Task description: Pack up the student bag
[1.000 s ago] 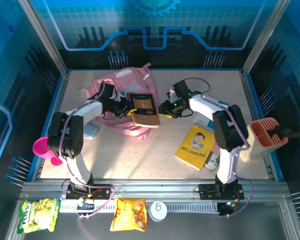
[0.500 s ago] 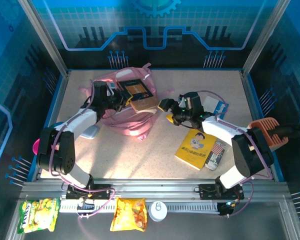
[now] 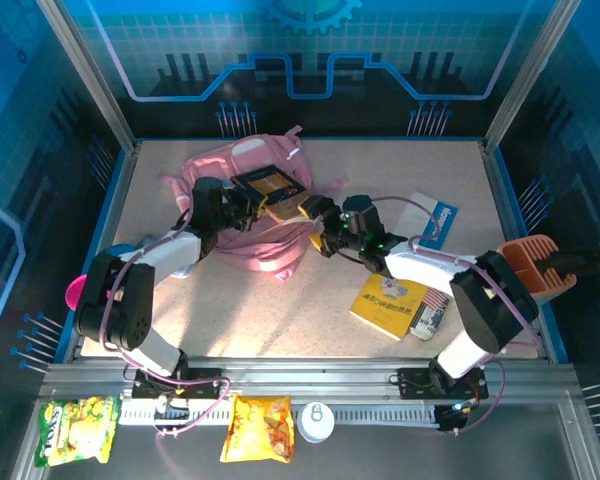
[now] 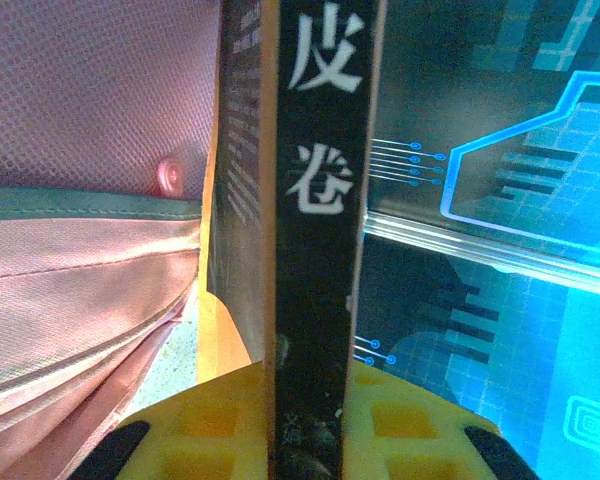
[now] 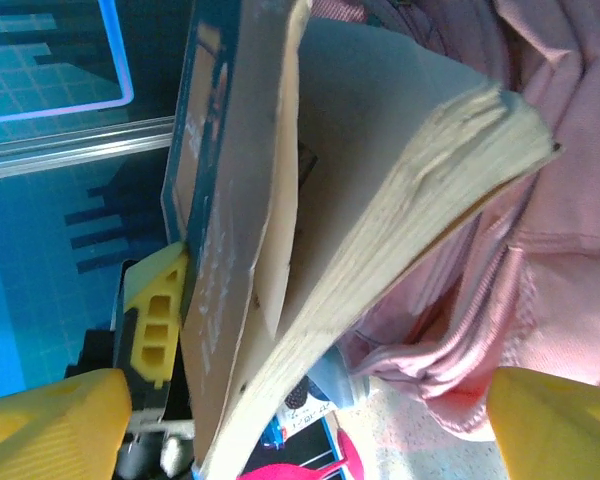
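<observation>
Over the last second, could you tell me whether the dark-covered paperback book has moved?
Yes. The dark-covered paperback book, clamped in the left hand, has shifted toward the table's far edge, further over the pink fabric student bag.

Left gripper (image 3: 248, 207) clamped tight, right gripper (image 3: 318, 222) spread wide.

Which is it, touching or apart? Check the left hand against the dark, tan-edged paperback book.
Touching. Left wrist view: the book sits clamped between the yellow fingers of the left hand, no gap.
</observation>
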